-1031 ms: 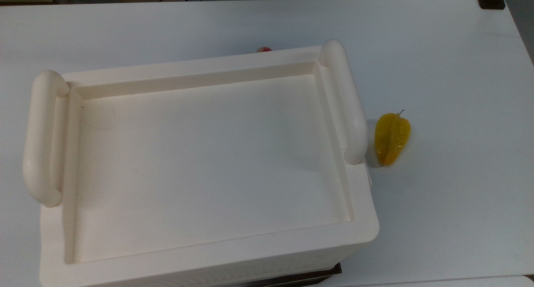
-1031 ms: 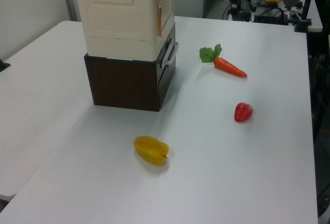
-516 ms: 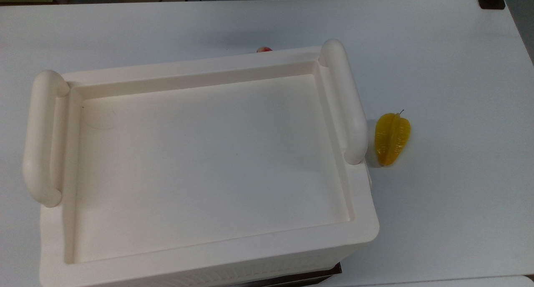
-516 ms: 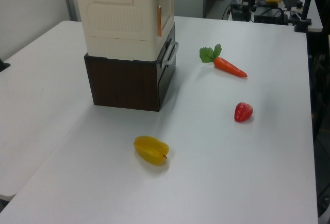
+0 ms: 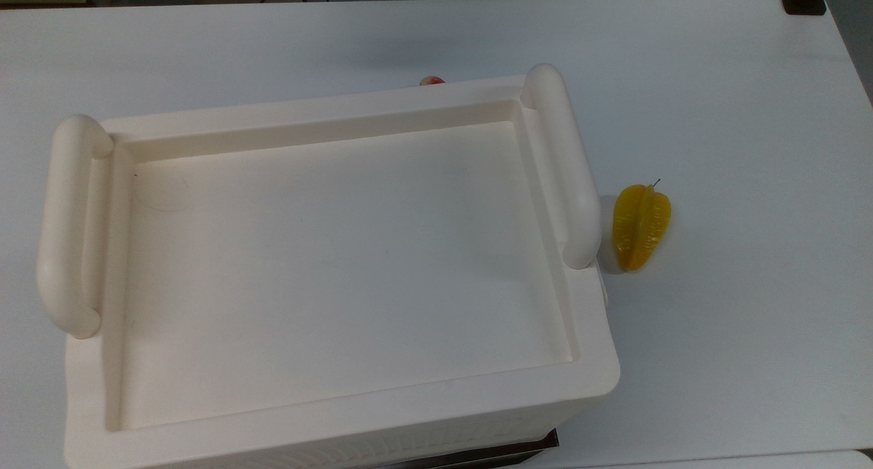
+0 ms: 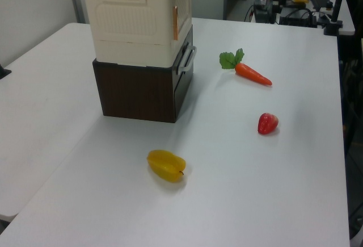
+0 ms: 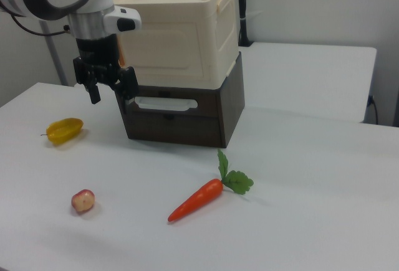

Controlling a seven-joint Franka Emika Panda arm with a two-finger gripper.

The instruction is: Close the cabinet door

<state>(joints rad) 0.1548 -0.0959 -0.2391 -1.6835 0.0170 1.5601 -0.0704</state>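
Note:
The cabinet (image 7: 227,28) is a large cream box with a recessed top (image 5: 341,401) and two tube handles, standing on a dark brown base (image 7: 187,118). The cabinet door (image 7: 174,43) is its flat front panel and looks flush with the box. In the left view the cabinet door (image 6: 183,9) faces right, with a brown slot mark near its edge. My gripper (image 7: 113,91) hangs in front of the cabinet's front corner at the right view's left, level with the seam between box and base. Its fingers point down, open, holding nothing.
A yellow starfruit (image 7: 64,130) lies on the white table beside the cabinet, near my gripper. A carrot (image 7: 196,199) and a small red fruit (image 7: 83,200) lie in front. The brown base has a pale drawer handle (image 7: 166,103).

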